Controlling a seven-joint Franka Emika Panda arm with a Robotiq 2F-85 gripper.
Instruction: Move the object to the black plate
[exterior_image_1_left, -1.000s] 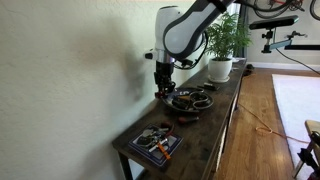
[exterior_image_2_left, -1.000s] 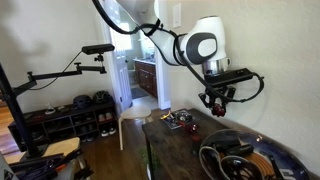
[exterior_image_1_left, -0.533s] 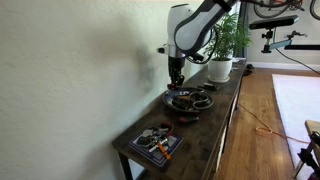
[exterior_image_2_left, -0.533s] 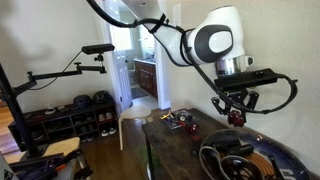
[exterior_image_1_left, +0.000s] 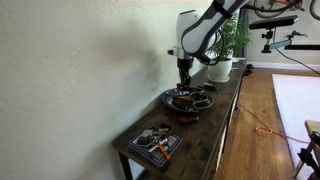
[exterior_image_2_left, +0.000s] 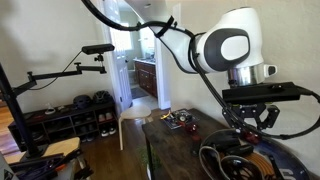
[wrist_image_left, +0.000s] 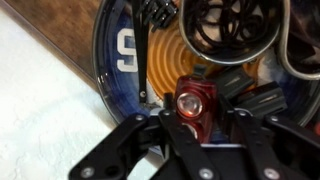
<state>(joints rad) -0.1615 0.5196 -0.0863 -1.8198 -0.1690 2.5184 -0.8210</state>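
My gripper (exterior_image_1_left: 185, 80) is shut on a small red object with a round clear lens (wrist_image_left: 192, 104). It holds the object just above the round black plate (exterior_image_1_left: 171, 99), which stands mid-table. In the wrist view the plate's rim (wrist_image_left: 99, 62) curves at the left, with its compartments and some black items inside. In an exterior view the gripper (exterior_image_2_left: 247, 130) hangs over the plate (exterior_image_2_left: 206, 159) at the lower right. Whether the object touches the plate cannot be told.
A rectangular dark tray (exterior_image_1_left: 153, 143) with small items lies near the table's end; it also shows in an exterior view (exterior_image_2_left: 181, 121). A potted plant (exterior_image_1_left: 220, 68) stands beyond the plate. The wall runs close along the table's side.
The arm has carried the red object along the table, away from the tray, to a spot over the black plate. The gripper has stayed shut.
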